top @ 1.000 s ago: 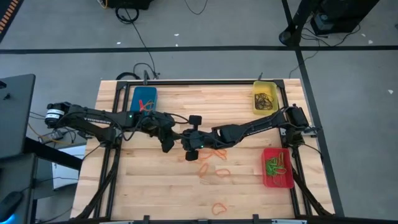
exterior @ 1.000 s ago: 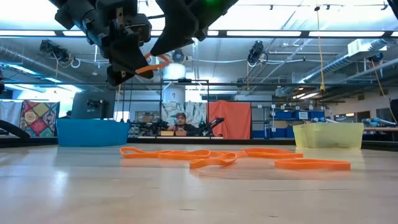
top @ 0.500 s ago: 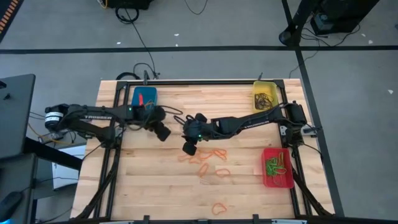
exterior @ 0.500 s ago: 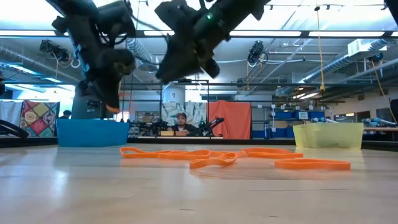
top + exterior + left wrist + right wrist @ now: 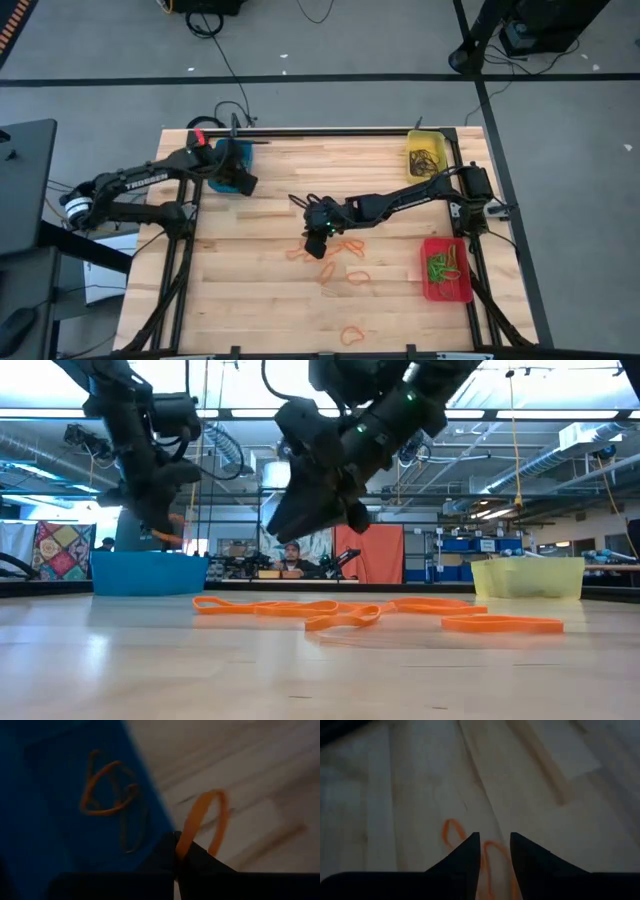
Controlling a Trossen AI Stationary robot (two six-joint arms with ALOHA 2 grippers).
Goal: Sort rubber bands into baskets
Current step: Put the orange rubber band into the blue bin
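Orange rubber bands point(image 5: 335, 262) are lying scattered on the wooden table point(image 5: 250, 300), several directly beneath the right gripper point(image 5: 494, 851), whose jaws are standing partly open with nothing between them, tips hovering above one orange loop point(image 5: 454, 834). Off to the side, the left gripper point(image 5: 176, 861) is pinching a single orange band point(image 5: 202, 822) in closed jaws, hanging over the edge of the blue basket point(image 5: 228, 170), where other orange bands point(image 5: 111, 795) are already lying. Beyond the right jaws, the yellow basket point(image 5: 427, 155) is holding dark bands and the red basket point(image 5: 446, 270) green ones.
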